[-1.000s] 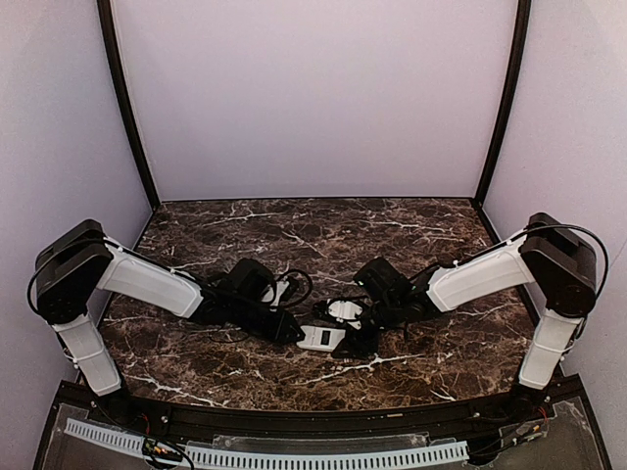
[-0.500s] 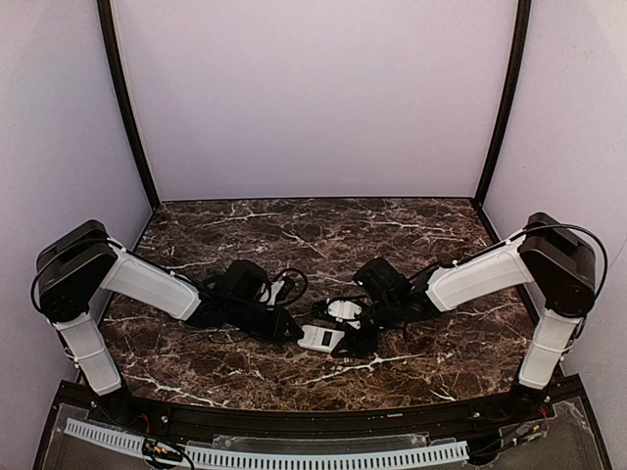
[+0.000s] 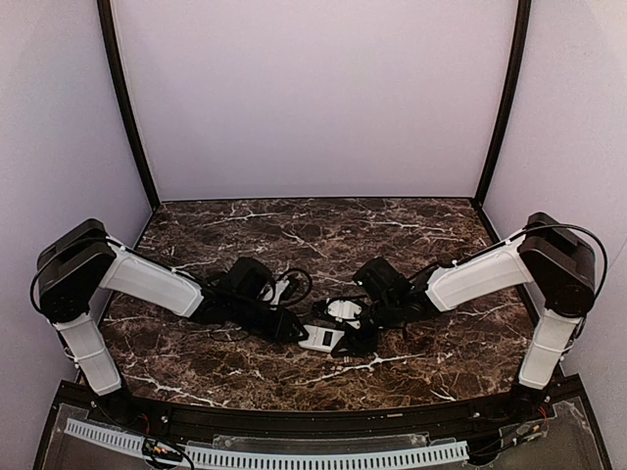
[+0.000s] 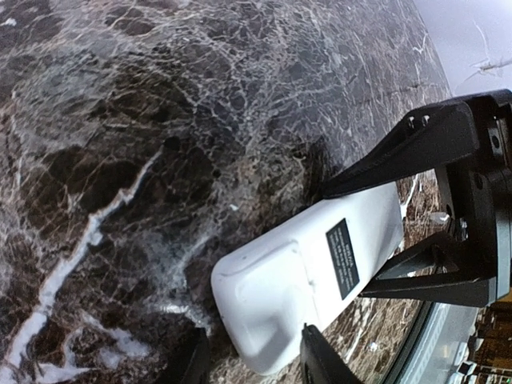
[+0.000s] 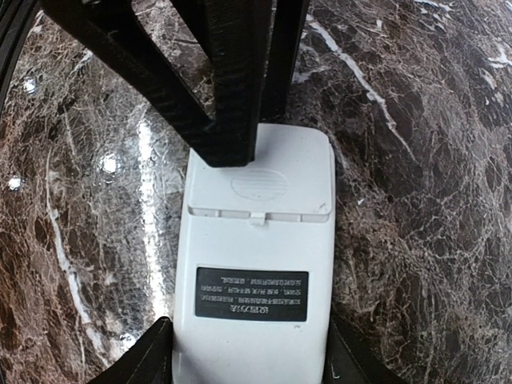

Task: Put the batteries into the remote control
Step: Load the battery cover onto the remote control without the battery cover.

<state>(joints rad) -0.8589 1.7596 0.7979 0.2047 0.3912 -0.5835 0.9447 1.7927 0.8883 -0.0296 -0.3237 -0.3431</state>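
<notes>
Top external view first: the remote control [image 3: 321, 339] lies flat on the dark marbled counter [image 3: 245, 235]. It sits a little near of the middle, right between the two arms, which reach in low from either side. The left end effector [image 3: 296, 330] meets its left end and the right end effector [image 3: 352, 340] its right end.

From the right wrist camera, the handset is white back up, with a dark printed label [image 5: 252, 294] on the near half. Beyond that is the battery cover [image 5: 260, 188], sitting in place with its small latch showing. The right end effector's two fingers [image 5: 152, 356] sit against the long sides of the handset, one on each side, pinching it across its width. A black finger of the left end effector comes down from the far side, and its tip seems to rest on the ribbed oval of the cover.

From the left wrist camera, the left end effector's fingers [image 4: 318, 364] stand spread, with the rounded end of the handset between them. One fingertip overlaps the handset's edge, while the other stands off it with a strip of counter showing between. At the far end, the other arm's two black fingers run along both sides of the white body.
</notes>
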